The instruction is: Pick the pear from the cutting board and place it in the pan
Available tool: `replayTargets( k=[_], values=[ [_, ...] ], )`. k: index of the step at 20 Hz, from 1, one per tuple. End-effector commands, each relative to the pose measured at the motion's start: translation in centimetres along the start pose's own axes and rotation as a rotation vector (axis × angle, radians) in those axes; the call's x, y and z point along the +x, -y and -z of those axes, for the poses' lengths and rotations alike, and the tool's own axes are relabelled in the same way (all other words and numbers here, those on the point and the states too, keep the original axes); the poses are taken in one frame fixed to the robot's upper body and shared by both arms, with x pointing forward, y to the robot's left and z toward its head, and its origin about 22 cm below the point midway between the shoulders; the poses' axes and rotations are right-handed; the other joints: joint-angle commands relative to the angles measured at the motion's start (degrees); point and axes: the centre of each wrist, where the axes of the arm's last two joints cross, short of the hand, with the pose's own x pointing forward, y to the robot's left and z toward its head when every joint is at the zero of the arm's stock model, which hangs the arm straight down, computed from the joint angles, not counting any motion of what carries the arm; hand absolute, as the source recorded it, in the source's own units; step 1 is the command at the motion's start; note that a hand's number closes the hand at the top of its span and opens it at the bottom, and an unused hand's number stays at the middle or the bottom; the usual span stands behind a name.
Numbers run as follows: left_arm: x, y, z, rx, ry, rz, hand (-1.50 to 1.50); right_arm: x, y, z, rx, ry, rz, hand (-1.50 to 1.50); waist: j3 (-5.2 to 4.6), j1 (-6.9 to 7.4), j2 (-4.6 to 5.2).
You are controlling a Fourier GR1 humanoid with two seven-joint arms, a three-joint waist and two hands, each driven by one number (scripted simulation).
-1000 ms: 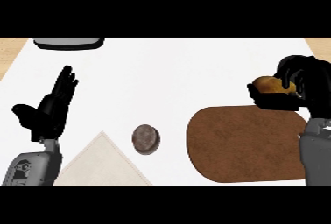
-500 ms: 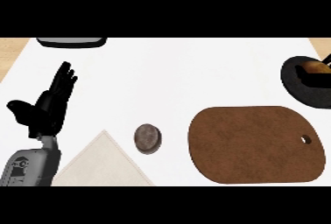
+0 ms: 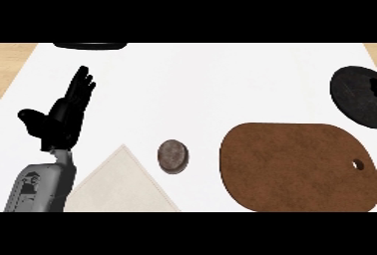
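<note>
Pear cannot be seen anywhere. Brown cutting board (image 3: pixel 294 167) lies bare on the white bench (image 3: pixel 221 84). Black pan (image 3: pixel 358 94) sits at the right edge. Left hand (image 3: pixel 63 117) rests released, fingers up.

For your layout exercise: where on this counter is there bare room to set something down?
Bare counter spans the middle, between the left robot hand and the pan. The cutting board is bare too. Crowded: low centre, around the small disc and cloth.

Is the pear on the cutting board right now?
No, the cutting board is bare and no pear shows anywhere in the head view.
</note>
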Motion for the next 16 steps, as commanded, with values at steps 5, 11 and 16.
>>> replayTargets(
  k=[5,11,16],
  values=[
    [1.0,-0.1,0.4,-0.042,0.014,-0.006,0.00,-4.2,-1.0,-1.0,0.002,-0.031,-0.021,1.50,0.28,1.96,0.65],
    [0.7,0.4,0.4,-0.033,0.006,-0.005,0.00,-4.5,-4.0,-2.4,0.296,-0.162,0.248,-1.50,0.35,2.13,0.71],
    [0.7,1.6,0.6,-0.042,0.022,-0.023,0.00,-5.7,-3.1,-2.5,0.306,-0.135,0.312,-1.50,0.41,1.98,1.00]
  ],
)
